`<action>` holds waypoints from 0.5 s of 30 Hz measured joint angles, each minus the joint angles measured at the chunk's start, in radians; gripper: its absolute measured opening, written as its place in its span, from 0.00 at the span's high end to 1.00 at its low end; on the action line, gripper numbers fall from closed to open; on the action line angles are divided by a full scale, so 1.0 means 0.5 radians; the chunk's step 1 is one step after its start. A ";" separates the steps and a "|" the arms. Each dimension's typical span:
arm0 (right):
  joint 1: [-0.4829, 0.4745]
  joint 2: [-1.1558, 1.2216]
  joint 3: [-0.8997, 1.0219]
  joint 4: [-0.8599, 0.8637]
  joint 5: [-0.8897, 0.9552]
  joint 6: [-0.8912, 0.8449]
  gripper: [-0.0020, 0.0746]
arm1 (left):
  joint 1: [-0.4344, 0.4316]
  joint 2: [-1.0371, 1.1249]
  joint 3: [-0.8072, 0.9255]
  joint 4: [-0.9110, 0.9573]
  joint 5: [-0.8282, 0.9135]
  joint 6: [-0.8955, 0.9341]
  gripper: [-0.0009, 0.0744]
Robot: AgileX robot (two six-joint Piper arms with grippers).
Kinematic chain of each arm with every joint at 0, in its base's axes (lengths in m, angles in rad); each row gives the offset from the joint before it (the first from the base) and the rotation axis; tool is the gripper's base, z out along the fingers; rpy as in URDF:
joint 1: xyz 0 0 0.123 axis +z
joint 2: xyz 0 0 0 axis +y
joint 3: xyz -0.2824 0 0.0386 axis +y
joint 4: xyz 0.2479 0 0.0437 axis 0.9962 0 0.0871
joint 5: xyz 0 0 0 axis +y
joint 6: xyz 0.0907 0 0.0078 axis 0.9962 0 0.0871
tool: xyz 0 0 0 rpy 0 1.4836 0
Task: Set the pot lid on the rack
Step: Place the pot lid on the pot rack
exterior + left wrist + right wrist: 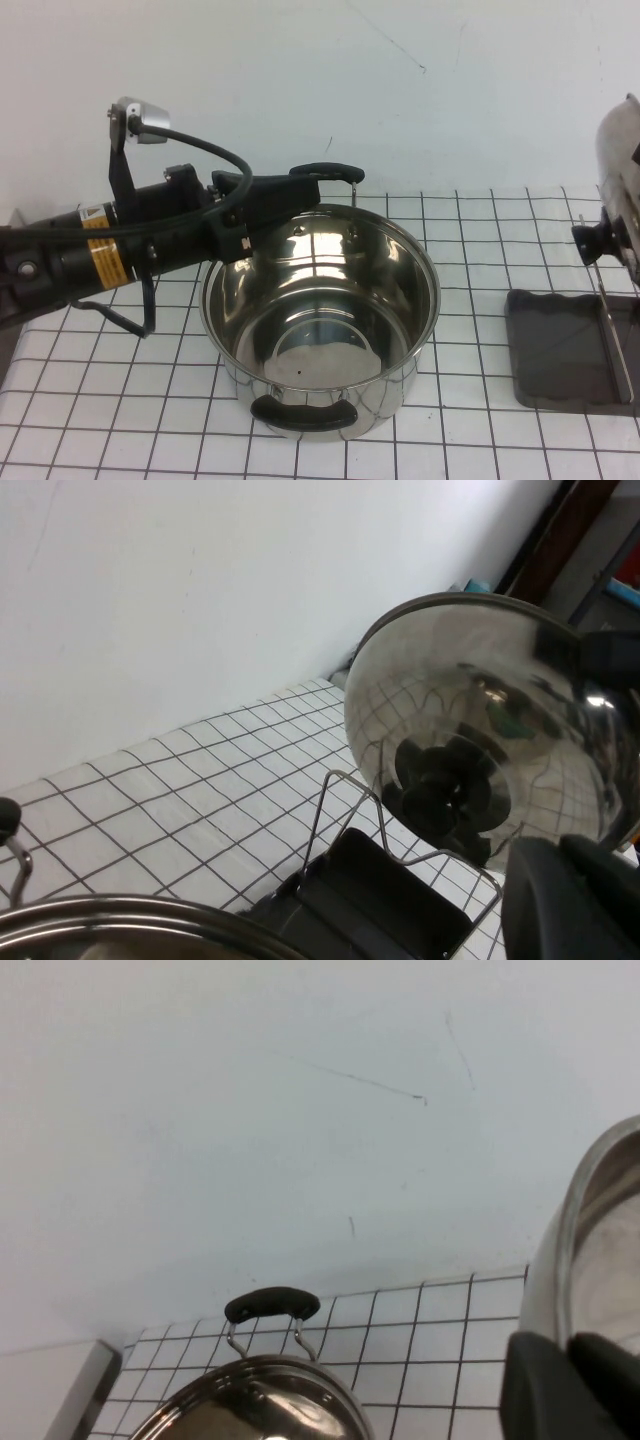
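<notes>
High view first: we've got the pot (320, 320) sitting uncovered in the middle of the checked table (100, 420), one black handle toward us and the other at the back. Our left arm reaches in from the left, and the left gripper (335, 172) sits just above the pot's far rim, near that back handle. Its fingers are closed, with nothing between them.

Over at the right edge of that view, the pot lid (620, 180) is up on its edge, with the black knob (592, 242) pointing toward the pot. It's above the rack (560, 350), the dark grey tray lying on the table well right of the pot, with a thin wire bar (615, 340) rising beside the lid. Whether the lid actually touches the rack or the wire, we can't make out.

Left wrist view looks across at the same lid (480, 720): shiny dome facing the camera, knob (445, 795) in the centre, the wire bars (345, 820) and tray (370, 900) just below it.

Right wrist view shows the lid's rim (580, 1250) up close, with one dark finger (570, 1385) of the right gripper (585, 1355) against its edge, so it looks to be pinching the lid. The pot's far handle (272, 1305) shows further off.
</notes>
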 joint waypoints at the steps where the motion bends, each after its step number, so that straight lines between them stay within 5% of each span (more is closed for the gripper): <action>1: 0.000 0.023 0.000 0.028 0.004 -0.010 0.94 | 0.000 0.000 0.000 0.010 0.000 0.000 0.99; 15: 0.000 0.215 0.005 0.209 0.051 -0.367 0.94 | 0.000 0.000 0.000 0.086 0.000 0.022 0.99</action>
